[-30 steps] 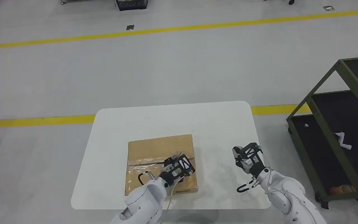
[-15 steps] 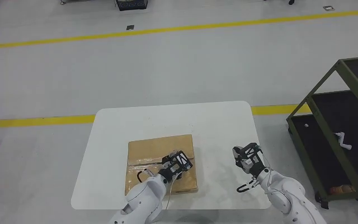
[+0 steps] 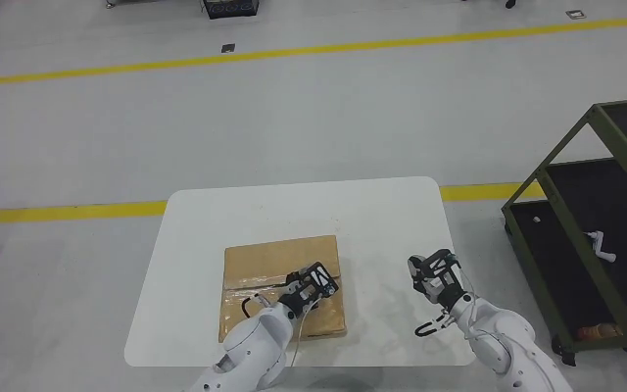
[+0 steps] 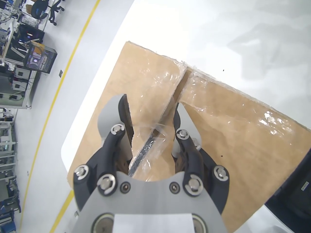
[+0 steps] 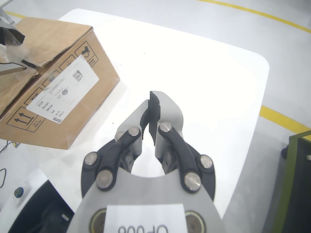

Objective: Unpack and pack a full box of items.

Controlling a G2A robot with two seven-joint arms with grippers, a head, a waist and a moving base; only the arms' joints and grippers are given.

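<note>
A closed cardboard box (image 3: 265,269) stands on the white table (image 3: 294,211), its top flaps covered with wrinkled clear tape (image 4: 155,83). My left gripper (image 3: 315,282) hovers over the box's near right part. It is open (image 4: 151,104), with one finger on each side of the gap between the flaps (image 4: 181,83), where the tape is torn and loose. My right gripper (image 3: 437,273) hangs above bare table to the right of the box. It is shut (image 5: 152,100) with nothing in it. The box's side (image 5: 80,78) carries a white label (image 5: 62,90).
A dark green cart (image 3: 578,216) stands on the floor off the table's right edge. The table's far half and right side are bare.
My left gripper has shifted slightly toward the box's far right side. The right arm has kept still.
</note>
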